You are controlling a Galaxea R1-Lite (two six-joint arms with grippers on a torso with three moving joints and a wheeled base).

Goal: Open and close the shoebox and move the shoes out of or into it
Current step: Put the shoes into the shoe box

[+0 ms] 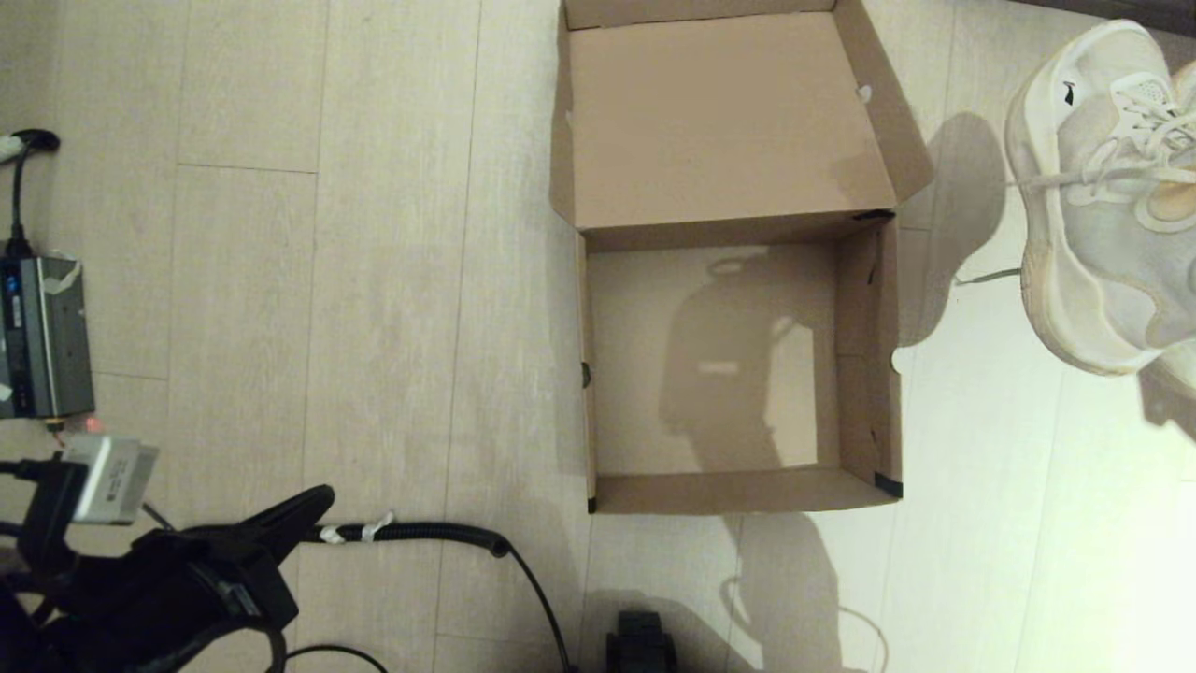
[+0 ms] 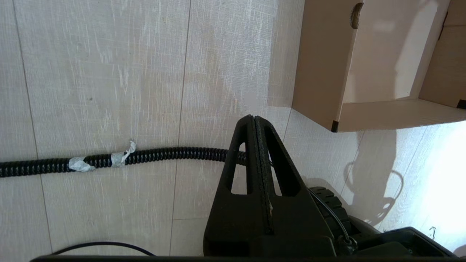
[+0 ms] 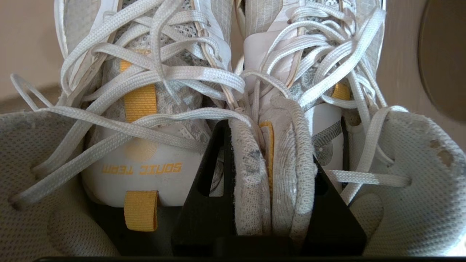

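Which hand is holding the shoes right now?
The right hand, clamped on the inner collars of both shoes. The left hand is shut and empty, near the floor.

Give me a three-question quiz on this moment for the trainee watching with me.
1. True or false: the shoebox stands open and empty.
2. What does the right gripper pinch? A) a loose lace B) the inner collars of both sneakers pressed together C) the lid
3. Fill in: the left gripper hangs above a black ribbed ____ on the floor.

Key: 1 true; 2 B; 3 cable.
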